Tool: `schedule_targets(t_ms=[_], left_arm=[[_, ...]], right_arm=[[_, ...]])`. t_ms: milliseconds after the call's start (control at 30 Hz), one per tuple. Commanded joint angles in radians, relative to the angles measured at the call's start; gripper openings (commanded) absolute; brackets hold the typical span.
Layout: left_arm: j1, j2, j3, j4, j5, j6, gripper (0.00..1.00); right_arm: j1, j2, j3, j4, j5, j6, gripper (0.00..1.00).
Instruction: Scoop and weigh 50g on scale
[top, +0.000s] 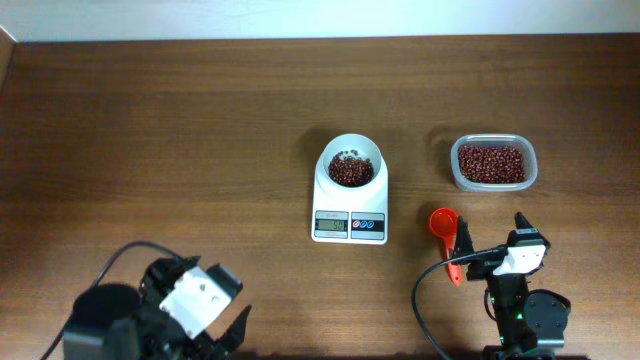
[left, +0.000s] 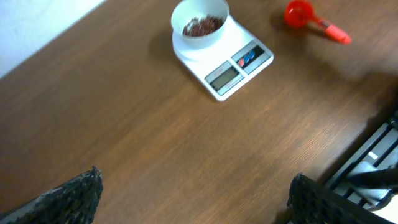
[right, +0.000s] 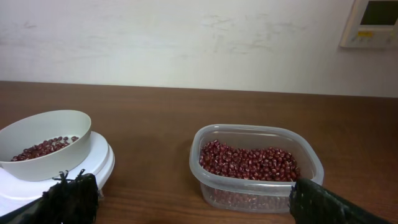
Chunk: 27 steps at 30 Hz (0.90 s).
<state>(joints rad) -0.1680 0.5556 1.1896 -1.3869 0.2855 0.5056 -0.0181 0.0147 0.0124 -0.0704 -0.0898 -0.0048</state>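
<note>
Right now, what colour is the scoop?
The scoop is red, its handle slightly more orange; the left wrist view shows it best.

L arm (top: 190, 300), R arm (top: 520, 262): jaws wide

Brown wood-grain table (top: 150, 120), smooth with a faint sheen. White plastic scale (top: 349, 202), smooth and glossy; matt white bowl (right: 43, 140) on it. Small red-brown beans (right: 249, 163), shiny-skinned, in clear, slightly cloudy plastic tub (right: 249, 129). Bright red plastic scoop (top: 443, 222), smooth. Rough, grainy black padding on fingers (left: 68, 196) of left gripper (left: 194, 177) and right gripper (right: 189, 182).
</note>
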Motion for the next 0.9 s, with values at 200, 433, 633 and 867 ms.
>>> schedule_targets(t_ms=[200,433,633,867], left_arm=[[0.090,-0.235,-0.090,0.033,0.240,0.011,0.99],[0.119,-0.411,-0.324,0.279,0.330,0.011,0.99],[0.149,-0.502,-0.584,0.585,0.305,-0.127,0.99],[0.151,-0.550,-0.848,0.950,0.190,-0.345,0.99]], right_arm=[[0.006,-0.011,-0.007,-0.004,0.013,-0.007,0.99],[0.006,-0.011,-0.007,-0.004,0.013,-0.007,0.99],[0.006,-0.011,-0.007,-0.004,0.013,-0.007,0.99],[0.006,-0.011,-0.007,-0.004,0.012,-0.007,0.99]])
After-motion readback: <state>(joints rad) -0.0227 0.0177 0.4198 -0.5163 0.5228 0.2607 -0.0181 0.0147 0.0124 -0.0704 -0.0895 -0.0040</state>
